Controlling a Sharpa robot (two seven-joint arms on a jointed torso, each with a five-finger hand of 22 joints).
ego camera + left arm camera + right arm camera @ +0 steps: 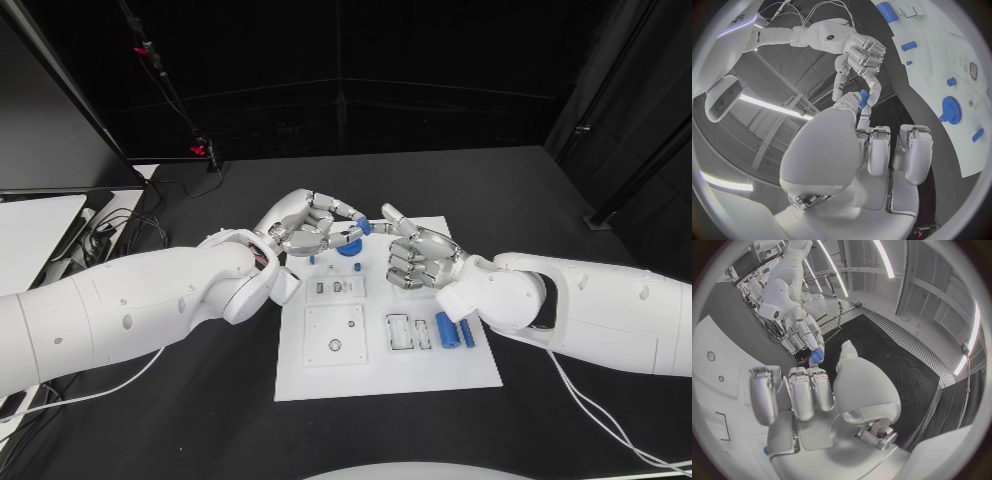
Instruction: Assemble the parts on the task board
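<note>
Head view: both hands are raised over the far end of the white task board (433,375); the left hand (306,228) pinches a small blue part (362,227) at its fingertips, while the right hand (415,255), just beside it, has its index finger stretched out to the blue part. Two blue cylinders (456,330) lie near the board's right edge and a blue gear (351,247) sits beneath the hands. Left wrist view: the left hand (873,150) holds the blue part (862,98) between thumb and finger; the right hand (859,52) is seen beyond it, and the blue gear (951,109) rests on the board (967,150). Right wrist view: the right hand (811,390) is partly open and empty; the left hand (798,335) carries the blue part (816,355).
</note>
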